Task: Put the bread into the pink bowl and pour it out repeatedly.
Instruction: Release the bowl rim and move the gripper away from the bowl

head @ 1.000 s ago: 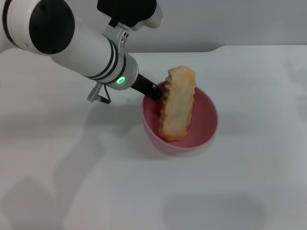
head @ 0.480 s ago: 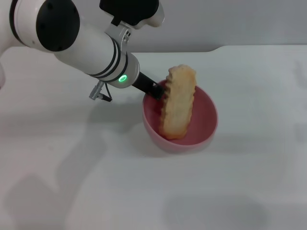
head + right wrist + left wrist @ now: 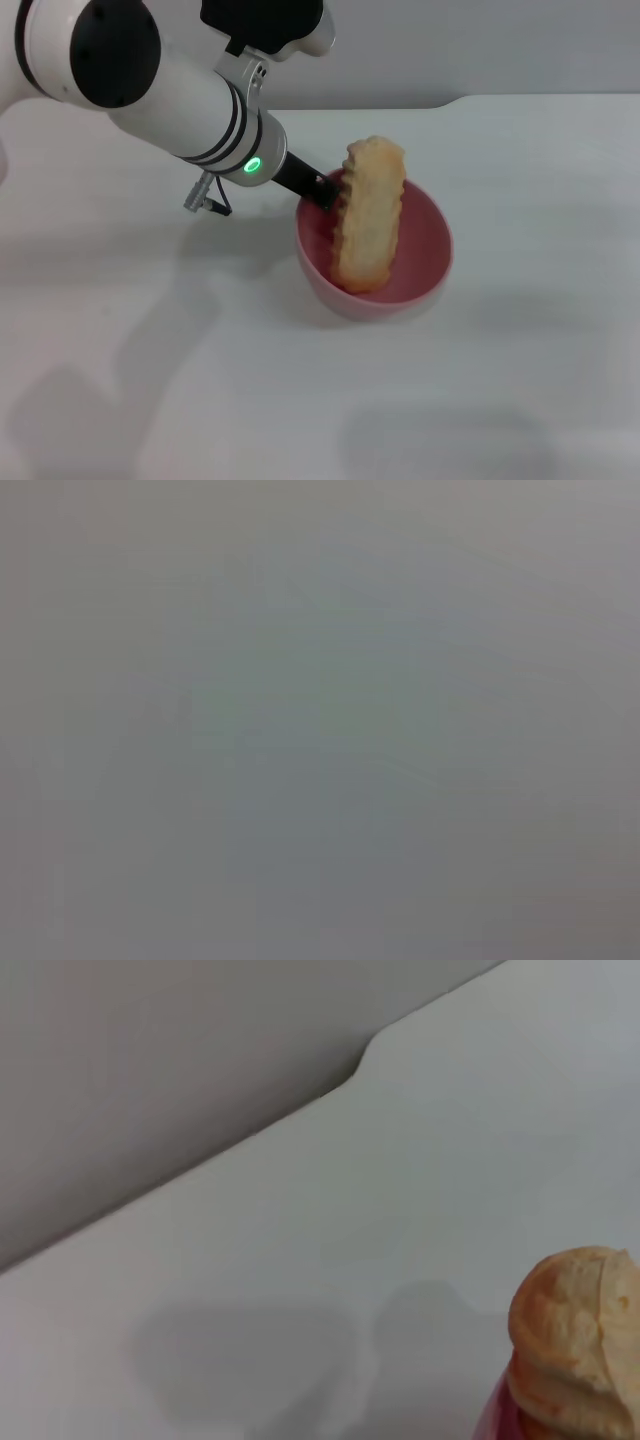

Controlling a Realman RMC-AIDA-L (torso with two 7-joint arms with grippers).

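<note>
The pink bowl (image 3: 425, 250) is at the middle of the white table, seen in the head view. In it the bread (image 3: 368, 215) stands almost on end, one end down in the bowl and the other rising above the rim. My left gripper (image 3: 326, 190) reaches in from the left and holds the bowl's far-left rim; the bread hides at most its fingertips. The left wrist view shows the top of the bread (image 3: 575, 1340) and a sliver of pink bowl (image 3: 500, 1415) under it. My right gripper is out of view.
The white table (image 3: 520, 400) stretches around the bowl, with a grey wall behind its far edge (image 3: 450, 100). The left forearm (image 3: 190, 110) hangs over the table's left part. The right wrist view is plain grey.
The left arm, the bowl and the bread have shifted very slightly to the left together. The bread still stands on end in the bowl.
</note>
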